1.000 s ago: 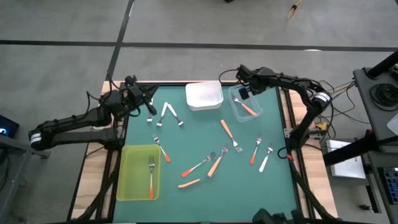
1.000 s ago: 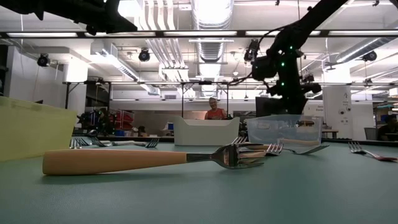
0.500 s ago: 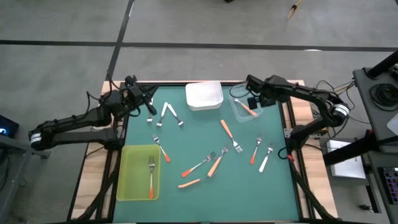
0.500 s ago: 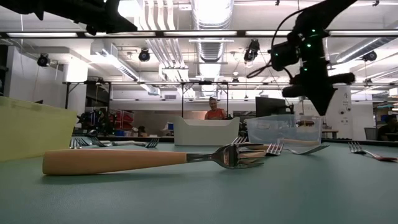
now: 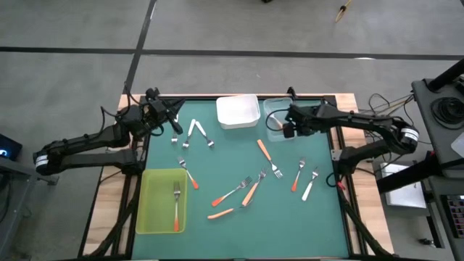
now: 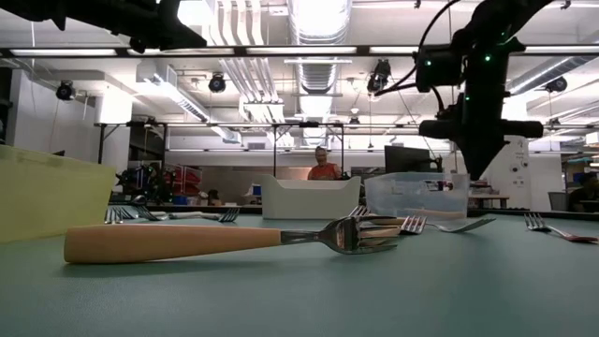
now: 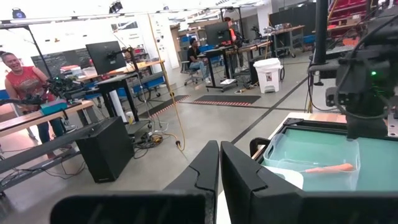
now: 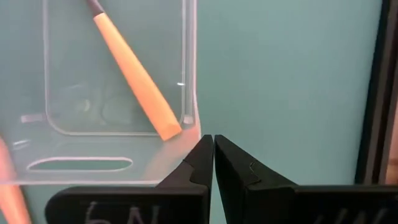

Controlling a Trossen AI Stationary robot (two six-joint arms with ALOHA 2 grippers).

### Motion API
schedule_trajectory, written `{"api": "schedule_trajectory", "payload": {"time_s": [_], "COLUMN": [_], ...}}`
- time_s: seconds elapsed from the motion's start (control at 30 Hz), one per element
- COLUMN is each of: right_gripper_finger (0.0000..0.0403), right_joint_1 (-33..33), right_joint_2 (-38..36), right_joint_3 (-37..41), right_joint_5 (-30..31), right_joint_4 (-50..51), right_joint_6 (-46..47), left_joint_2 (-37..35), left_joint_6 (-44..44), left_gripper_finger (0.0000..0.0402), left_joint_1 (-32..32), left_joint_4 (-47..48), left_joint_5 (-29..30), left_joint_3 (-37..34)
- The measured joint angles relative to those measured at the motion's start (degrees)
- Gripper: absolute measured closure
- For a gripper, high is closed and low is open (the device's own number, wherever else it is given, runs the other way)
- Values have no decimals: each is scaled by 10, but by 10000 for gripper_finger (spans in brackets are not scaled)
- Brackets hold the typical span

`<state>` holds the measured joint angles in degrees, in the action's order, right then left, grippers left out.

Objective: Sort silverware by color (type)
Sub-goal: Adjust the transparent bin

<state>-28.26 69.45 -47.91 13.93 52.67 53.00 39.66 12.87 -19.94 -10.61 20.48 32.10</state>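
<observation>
Silverware lies scattered on the green table (image 5: pixel 319 225): white-handled forks (image 5: pixel 194 129) at the far left, and light orange (image 5: pixel 251 192) and red-orange (image 5: pixel 296 180) ones in the middle. One red-orange fork (image 5: pixel 176 208) lies in the yellow-green tray (image 5: pixel 148 217). A light orange fork (image 8: pixel 134 78) lies in the clear tray (image 5: pixel 274 109). My right gripper (image 5: pixel 287 131) is shut and points steeply down at that tray's near right corner. My left gripper (image 5: pixel 175 118) is shut and held level above the far left of the table. My right gripper (image 8: pixel 213 144) has its shut fingertips at the clear tray's corner rim (image 8: pixel 191 138), coming from above at a slant. In the low view the fingertips (image 6: pixel 474 173) are level with the tray's top edge. Whether they touch the rim I cannot tell.
An empty white tray (image 5: pixel 238 111) stands at the far edge, left of the clear one. Wooden borders (image 5: pixel 338 145) frame the table. A light orange fork (image 6: pixel 168 241) lies close to the low camera. A person (image 6: pixel 325 167) shows in the room beyond.
My right gripper has drawn back from over the clear tray toward the table's near edge, stopping at the tray's near right corner, and has rolled about its own axis. The clear tray has shifted a little toward the left. My left arm has kept still.
</observation>
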Motion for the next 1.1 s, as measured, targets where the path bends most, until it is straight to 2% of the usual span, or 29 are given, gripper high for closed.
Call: {"api": "schedule_trajectory", "payload": {"time_s": [0.27, 0.43, 0.63, 0.73, 0.83, 0.93, 1.1], "right_gripper_finger": [394, 394, 394, 394, 394, 394, 394], "right_joint_1": [24, 24, -15, -55, -94, -122, -144], "right_joint_2": [-8, -9, -7, -6, 12, 48, 108], "right_joint_3": [-43, -91, -104, -91, -78, -72, -74], "right_joint_5": [17, 77, 83, 51, 21, 5, 0], "right_joint_4": [45, 58, -83, -163, -231, -265, -260], "right_joint_6": [3, -37, -180, -248, -280, -303, -312], "left_joint_2": [0, 0, 0, 1, 1, 1, 1], "left_joint_6": [-1, -3, -10, -12, -12, -12, -11], "left_gripper_finger": [402, 402, 402, 402, 402, 402, 402], "left_joint_1": [0, 0, 0, 0, 0, 0, 0], "left_joint_4": [-1, -1, -12, -12, -12, -13, -13], "left_joint_5": [0, 0, 0, 0, 0, 0, 0], "left_joint_3": [0, 0, 0, 0, 0, 0, 0]}}
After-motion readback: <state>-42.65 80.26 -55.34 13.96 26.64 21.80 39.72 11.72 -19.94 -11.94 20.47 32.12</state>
